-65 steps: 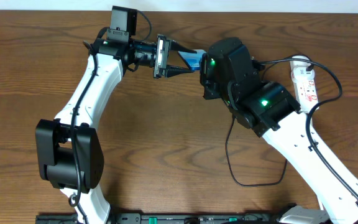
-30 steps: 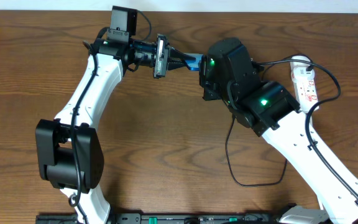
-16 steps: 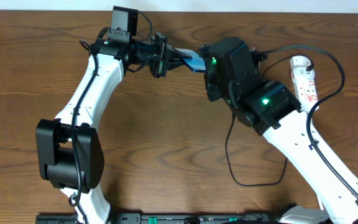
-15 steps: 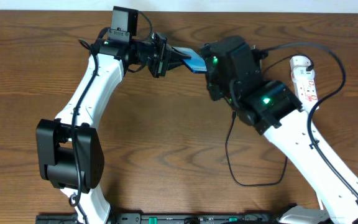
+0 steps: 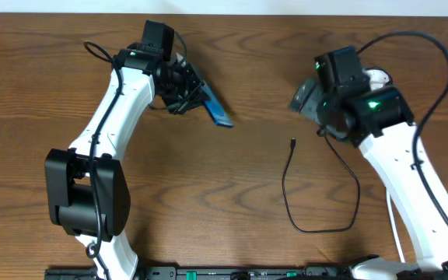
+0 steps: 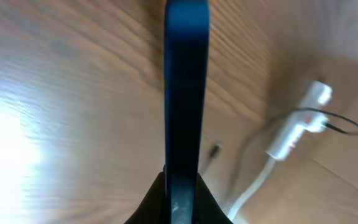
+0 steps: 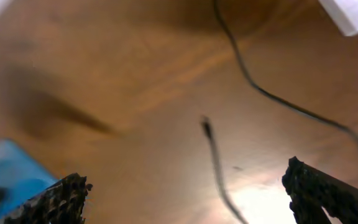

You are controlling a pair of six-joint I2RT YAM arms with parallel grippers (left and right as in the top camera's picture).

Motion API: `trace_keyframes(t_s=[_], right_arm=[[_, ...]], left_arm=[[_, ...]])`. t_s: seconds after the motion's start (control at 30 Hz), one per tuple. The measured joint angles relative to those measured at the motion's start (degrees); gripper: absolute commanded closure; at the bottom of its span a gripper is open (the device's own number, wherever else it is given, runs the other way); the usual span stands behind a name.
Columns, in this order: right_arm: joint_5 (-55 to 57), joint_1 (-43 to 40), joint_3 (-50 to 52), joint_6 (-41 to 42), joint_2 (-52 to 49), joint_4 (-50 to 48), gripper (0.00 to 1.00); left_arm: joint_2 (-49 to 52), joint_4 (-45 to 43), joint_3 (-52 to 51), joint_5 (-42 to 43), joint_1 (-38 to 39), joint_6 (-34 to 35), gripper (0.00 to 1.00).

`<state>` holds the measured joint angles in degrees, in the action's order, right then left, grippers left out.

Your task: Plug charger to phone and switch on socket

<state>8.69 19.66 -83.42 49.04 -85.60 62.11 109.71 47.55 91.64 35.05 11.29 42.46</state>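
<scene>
The left gripper is pinching a small, black-edged rectangular phone with a bright blue screen by one end, its fingers closed tight on the two faces. In the left wrist view the phone is showing edge-on. It appears to be held off the brown wooden table, with its free end reaching out toward the middle. This is probably keeping the port end clear for a plug, though the port itself is not visible.

The charger, a long thin black cable, is lying loose in a loop on the table. Its small black plug tip is resting well apart from the phone, with nothing touching it. The right gripper is hanging above that tip with its fingers spread wide and nothing between them, so it seems to be lining up to pick the tip off the table.

The socket, an elongated white power strip, is lying beyond the cable at the far right. From overhead it is mostly hidden under the right arm, and its switch is too small to read.
</scene>
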Motion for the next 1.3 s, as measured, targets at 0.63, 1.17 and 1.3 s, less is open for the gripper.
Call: trace_keyframes(t_s=[0.63, 1.17, 1.3], right_arm=[[-18.1, -4.6, 23.6, -13.9, -7.3, -22.3, 0.29], [-20.6, -6.2, 23.8, -14.7, -17.9, -26.7, 0.48], [-19.6, -6.3, 23.9, -15.1, -18.1, -28.2, 0.53]], left_arm=[[0.0, 1.0, -1.4, -6.5, 1.5, -5.5, 0.93], [0.0, 1.8, -1.4, -6.6, 1.5, -6.3, 0.93], [0.0, 1.8, -1.4, -6.7, 1.5, -6.3, 0.93]])
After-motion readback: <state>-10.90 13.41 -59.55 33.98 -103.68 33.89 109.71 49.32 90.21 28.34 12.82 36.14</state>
